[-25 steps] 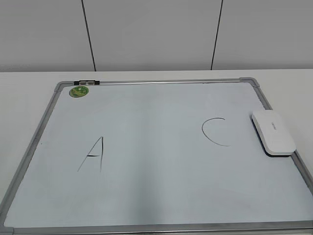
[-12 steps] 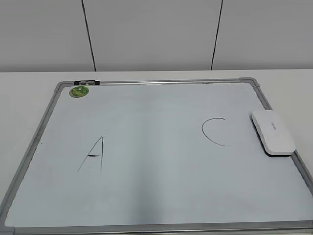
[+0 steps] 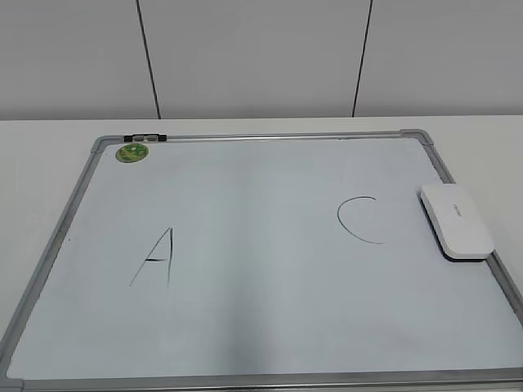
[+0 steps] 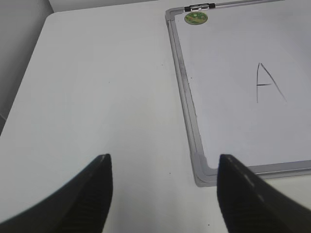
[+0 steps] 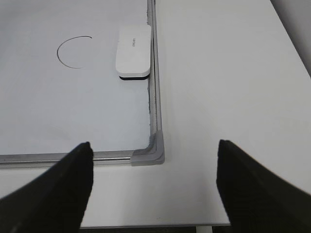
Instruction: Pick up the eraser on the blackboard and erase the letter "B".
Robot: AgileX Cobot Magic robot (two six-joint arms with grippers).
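The white eraser (image 3: 457, 220) lies flat on the blackboard (image 3: 261, 327) at its right edge, also in the right wrist view (image 5: 133, 50). The board shows a black "A" (image 3: 155, 258) at the left and a "C" (image 3: 359, 219) at the right; no letter "B" shows between them. My left gripper (image 4: 163, 162) is open and empty above the table by the board's near left corner (image 4: 201, 172). My right gripper (image 5: 154, 150) is open and empty above the board's near right corner (image 5: 150, 153), well short of the eraser. Neither gripper shows in the exterior view.
A small round green magnet (image 3: 132, 153) sits at the board's far left corner, next to a black clip (image 3: 144, 137) on the frame. The white table (image 5: 223, 87) extends on both sides of the board. A grey panelled wall stands behind.
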